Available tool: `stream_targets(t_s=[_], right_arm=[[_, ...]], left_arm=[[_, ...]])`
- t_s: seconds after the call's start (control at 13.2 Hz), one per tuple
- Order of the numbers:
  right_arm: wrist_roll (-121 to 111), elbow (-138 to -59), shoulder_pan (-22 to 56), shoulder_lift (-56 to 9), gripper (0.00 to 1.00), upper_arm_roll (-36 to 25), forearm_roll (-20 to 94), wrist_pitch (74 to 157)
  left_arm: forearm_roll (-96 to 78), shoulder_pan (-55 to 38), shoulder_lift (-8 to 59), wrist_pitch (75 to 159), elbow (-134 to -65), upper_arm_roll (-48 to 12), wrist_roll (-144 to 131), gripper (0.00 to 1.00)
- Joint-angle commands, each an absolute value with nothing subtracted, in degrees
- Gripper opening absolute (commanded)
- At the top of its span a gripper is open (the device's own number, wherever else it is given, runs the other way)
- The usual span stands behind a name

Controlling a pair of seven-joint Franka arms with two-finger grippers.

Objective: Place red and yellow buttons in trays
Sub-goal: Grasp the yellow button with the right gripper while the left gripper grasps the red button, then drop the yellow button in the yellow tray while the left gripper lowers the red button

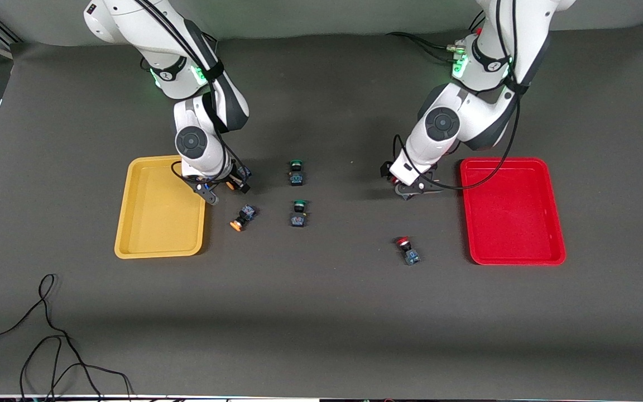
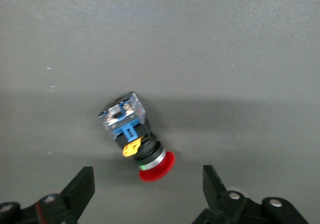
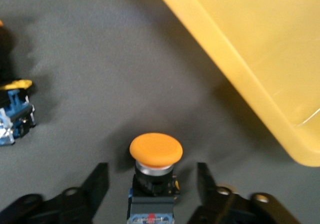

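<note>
My right gripper (image 1: pixel 226 190) is open, low over the table beside the yellow tray (image 1: pixel 148 223). An orange-yellow-capped button (image 3: pixel 155 156) stands between its fingers with a gap on each side. A second orange-yellow button (image 1: pixel 242 218) lies nearer the camera and also shows in the right wrist view (image 3: pixel 14 115). My left gripper (image 1: pixel 413 188) is open, low beside the red tray (image 1: pixel 514 245). A red-capped button (image 2: pixel 137 136) lies on its side just ahead of its fingertips (image 2: pixel 82 184). Another red button (image 1: pixel 407 249) lies nearer the camera. Both trays look empty.
Two green-capped buttons (image 1: pixel 296 172) (image 1: pixel 298 213) lie mid-table between the arms. A black cable (image 1: pixel 48 335) curls on the mat near the camera, at the right arm's end. The yellow tray's rim (image 3: pixel 240 78) runs close to the right gripper.
</note>
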State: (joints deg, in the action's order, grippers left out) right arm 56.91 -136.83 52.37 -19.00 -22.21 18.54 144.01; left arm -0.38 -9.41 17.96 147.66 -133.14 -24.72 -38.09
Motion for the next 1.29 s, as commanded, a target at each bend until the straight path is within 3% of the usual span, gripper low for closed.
stream_targets(t_s=[0.0,0.08,0.15,0.3,0.38,0.61,0.76,0.99,1.21], right_arm=[[56.8,-136.9,53.8,-19.3,0.0,-22.6,21.4,145.3],[56.8,-136.8,53.7,-18.9,0.0,-22.6,21.4,144.8],[56.8,-136.8,53.7,-18.2,0.0,-22.7,21.4,144.5],[56.5,-136.2,53.4,-15.0,0.0,-23.4,21.4,140.2],[55.6,-135.6,52.9,-11.9,0.0,-25.2,21.4,136.4],[47.1,-132.9,53.1,-3.5,0.0,-37.9,18.6,123.9],[40.2,-133.4,53.3,-2.5,0.0,-44.3,15.3,123.0],[32.4,-136.1,53.1,-5.9,0.0,-49.0,14.9,126.1],[29.7,-137.6,53.0,-11.6,0.0,-49.0,15.2,133.0]], left_arm=[[0.9,-10.8,22.0,152.7,-133.3,-24.0,-40.2,0.91],[0.9,-11.0,22.6,153.4,-133.3,-23.8,-40.2,0.82],[1.4,-11.0,22.6,153.4,-133.6,-23.8,-40.2,0.64],[3.2,-10.8,22.6,153.4,-133.5,-23.6,-40.2,0.1],[3.2,-10.7,22.6,153.4,-133.3,-23.6,-40.2,0.0],[3.2,-10.6,20.6,152.4,-132.9,-23.7,-40.3,0.0],[3.1,-10.8,17.5,149.5,-131.8,-24.0,-41.2,0.0],[2.6,-10.8,9.6,127.7,-123.3,-24.2,-41.3,0.0],[2.7,-6.8,6.7,103.1,-107.4,-22.7,-37.9,0.0]])
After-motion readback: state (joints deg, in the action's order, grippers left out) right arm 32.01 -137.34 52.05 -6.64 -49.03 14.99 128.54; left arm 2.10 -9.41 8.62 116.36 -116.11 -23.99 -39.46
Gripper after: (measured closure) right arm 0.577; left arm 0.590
